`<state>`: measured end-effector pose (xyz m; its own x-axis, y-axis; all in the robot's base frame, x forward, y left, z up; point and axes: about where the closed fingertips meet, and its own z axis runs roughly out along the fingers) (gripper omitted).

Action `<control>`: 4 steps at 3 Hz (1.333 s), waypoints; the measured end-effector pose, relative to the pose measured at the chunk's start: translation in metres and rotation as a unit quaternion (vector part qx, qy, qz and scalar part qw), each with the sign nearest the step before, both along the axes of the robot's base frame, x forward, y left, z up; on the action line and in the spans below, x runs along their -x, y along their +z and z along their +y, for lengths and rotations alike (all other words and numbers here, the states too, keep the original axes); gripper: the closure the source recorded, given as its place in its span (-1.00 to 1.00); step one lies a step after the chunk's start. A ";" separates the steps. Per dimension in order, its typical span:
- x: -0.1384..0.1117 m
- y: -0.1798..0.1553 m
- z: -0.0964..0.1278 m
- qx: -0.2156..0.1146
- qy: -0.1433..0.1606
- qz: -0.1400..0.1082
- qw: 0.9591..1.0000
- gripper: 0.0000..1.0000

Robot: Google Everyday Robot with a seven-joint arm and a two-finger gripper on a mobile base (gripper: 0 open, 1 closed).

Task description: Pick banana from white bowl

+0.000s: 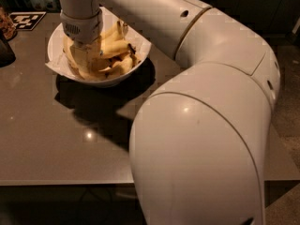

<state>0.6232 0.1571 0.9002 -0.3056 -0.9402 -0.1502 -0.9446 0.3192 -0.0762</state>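
Camera view looks down on the white bowl, lined with crumpled paper and heaped with bananas. The banana lies on top of the heap, right of middle. The end effector is down inside the bowl's left half, against the fruit; whether it is apart or clamped cannot be told. The bowl stands on the grey counter, near a black-and-white marker card. The robot's bulky arm blocks the counter's right side.
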 end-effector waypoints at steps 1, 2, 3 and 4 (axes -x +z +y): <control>0.014 0.019 -0.008 -0.032 0.039 -0.032 0.998 1.00; 0.045 0.054 -0.030 -0.085 0.103 -0.060 0.989 1.00; 0.067 0.075 -0.055 -0.130 0.150 -0.065 0.978 1.00; 0.079 0.079 -0.075 -0.165 0.193 -0.062 0.965 1.00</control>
